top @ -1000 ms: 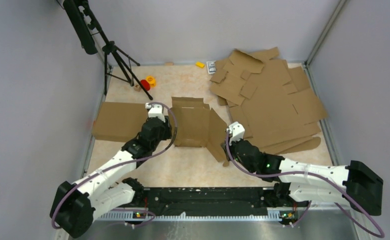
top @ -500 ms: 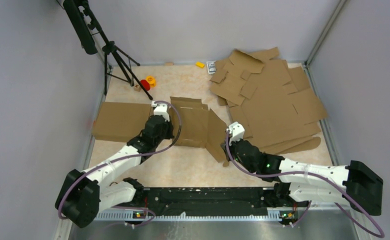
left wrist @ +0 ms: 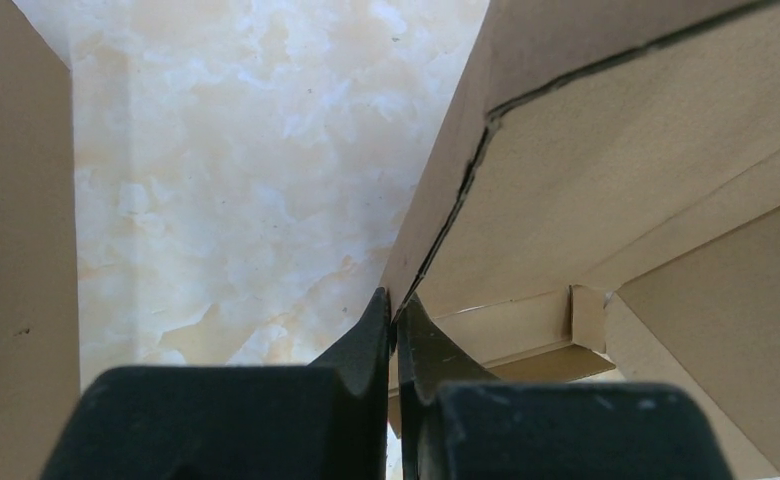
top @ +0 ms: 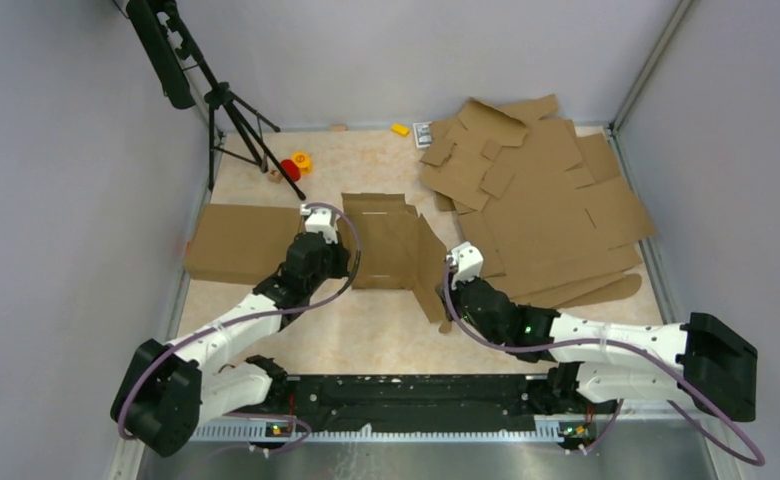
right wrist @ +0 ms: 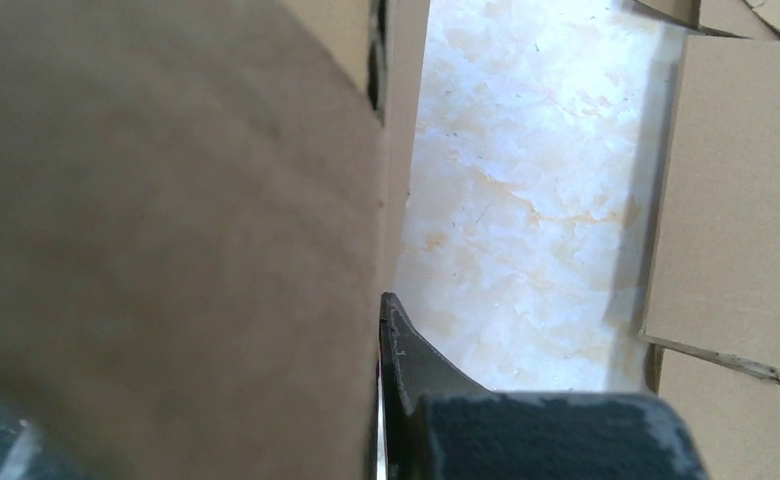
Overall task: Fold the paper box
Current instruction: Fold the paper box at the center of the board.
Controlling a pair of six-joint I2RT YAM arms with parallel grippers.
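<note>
Nearest, at the right side of the paper box (top: 381, 245), find the right gripper (right wrist: 384, 315) against the raised side flap. Shows only one finger (right wrist: 411, 375), hides the other behind cardboard, but is shut. At the box's left wall, see the left gripper (left wrist: 391, 310) pinched almost closed on the wall's edge. Leaves the box flanked by both hands, side walls partly up. Against a second ago: reached the left hand farther along that wall, drew the right hand in toward the box. Suggests sides being raised, with locking probably not yet done. Beyond the box's right, note stacked flat blanks (top: 546, 210).
</note>
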